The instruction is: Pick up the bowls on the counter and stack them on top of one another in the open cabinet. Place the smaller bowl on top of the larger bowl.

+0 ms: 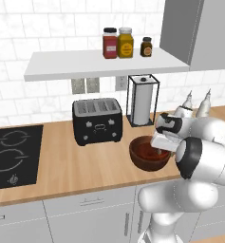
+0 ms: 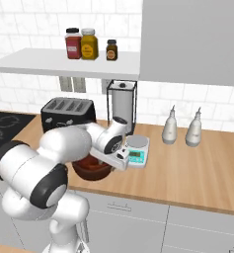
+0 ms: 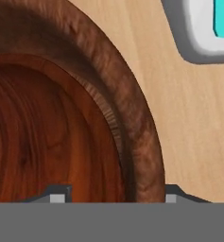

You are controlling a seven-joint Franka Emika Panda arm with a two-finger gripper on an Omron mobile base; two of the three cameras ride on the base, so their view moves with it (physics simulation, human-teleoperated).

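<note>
The larger bowl [image 1: 145, 156], deep, dark brown and thick-walled, stands on the counter [image 1: 85, 163] near its front edge, in front of the paper towel holder. My gripper [image 1: 157, 151] reaches down over the bowl's right rim. In the hand view the gripper [image 3: 113, 196] straddles the rim [image 3: 142, 142]: one fingertip [image 3: 56, 194] sits over the reddish inside and the other over the counter outside. The jaws are open, with a gap to the wall on the inner side. The smaller bowl is out of view. The open cabinet [image 1: 85, 64] is the white shelf above the counter.
A black toaster [image 1: 97, 121] stands left of the bowl, with a paper towel holder [image 1: 142, 99] behind it. A small scale [image 2: 137, 149] sits just right of the bowl, two white bottles [image 2: 170, 127] further right. Three jars [image 1: 117, 42] occupy the shelf's right end beside a grey cabinet [image 1: 199, 28]. Cooktop [image 1: 12, 154] at left.
</note>
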